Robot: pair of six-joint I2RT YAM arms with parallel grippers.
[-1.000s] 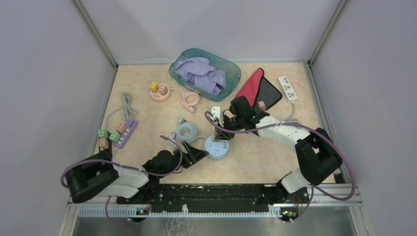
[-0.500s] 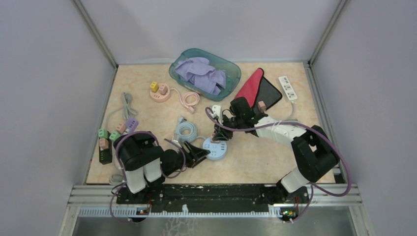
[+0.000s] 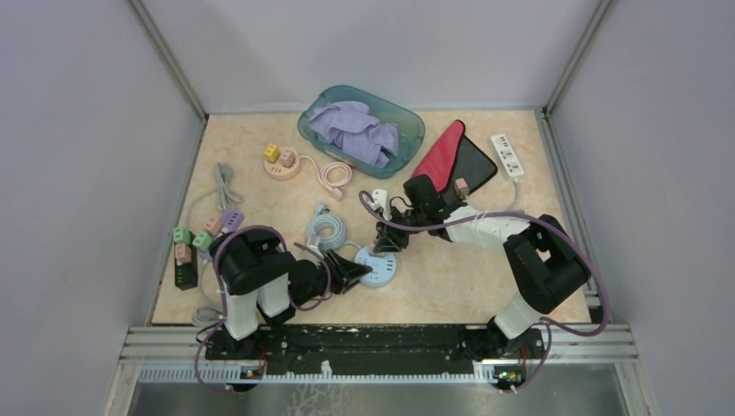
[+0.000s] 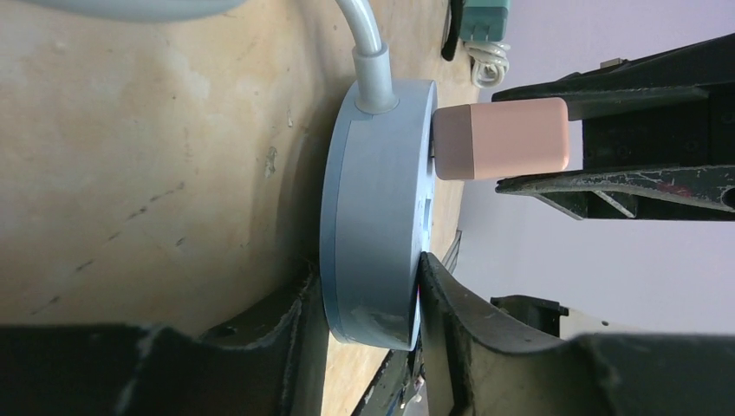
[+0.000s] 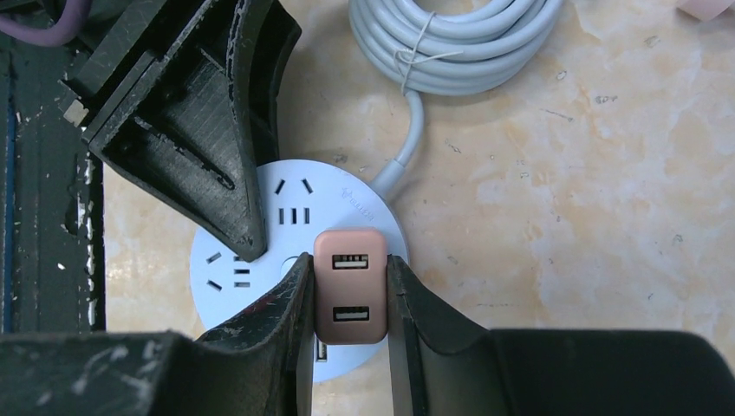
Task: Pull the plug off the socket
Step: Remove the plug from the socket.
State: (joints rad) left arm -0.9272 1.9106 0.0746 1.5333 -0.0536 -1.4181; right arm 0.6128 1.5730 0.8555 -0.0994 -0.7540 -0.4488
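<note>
A round pale-blue socket (image 3: 379, 264) lies flat on the table's near middle. A pink plug (image 5: 349, 286) with two USB ports is seated in its top face. My right gripper (image 5: 348, 260) comes down from above and is shut on the plug's two sides. Seen side-on in the left wrist view, the plug (image 4: 501, 139) stands out from the socket (image 4: 373, 217) between the right fingers (image 4: 607, 182). My left gripper (image 4: 367, 270) reaches in low from the left, shut on the disc's near edge, one finger on its top face and one at its underside.
The socket's grey cable is coiled (image 3: 329, 231) just behind it. A teal bin of purple cloth (image 3: 361, 121) sits at the back. A pink round socket (image 3: 282, 161), a purple power strip (image 3: 227, 221), a white strip (image 3: 507, 154) and a red-and-black pouch (image 3: 452, 156) lie around.
The left arm has folded up from its low stretched pose, and its jaws have narrowed onto the socket's edge. The right gripper has stayed shut on the plug.
</note>
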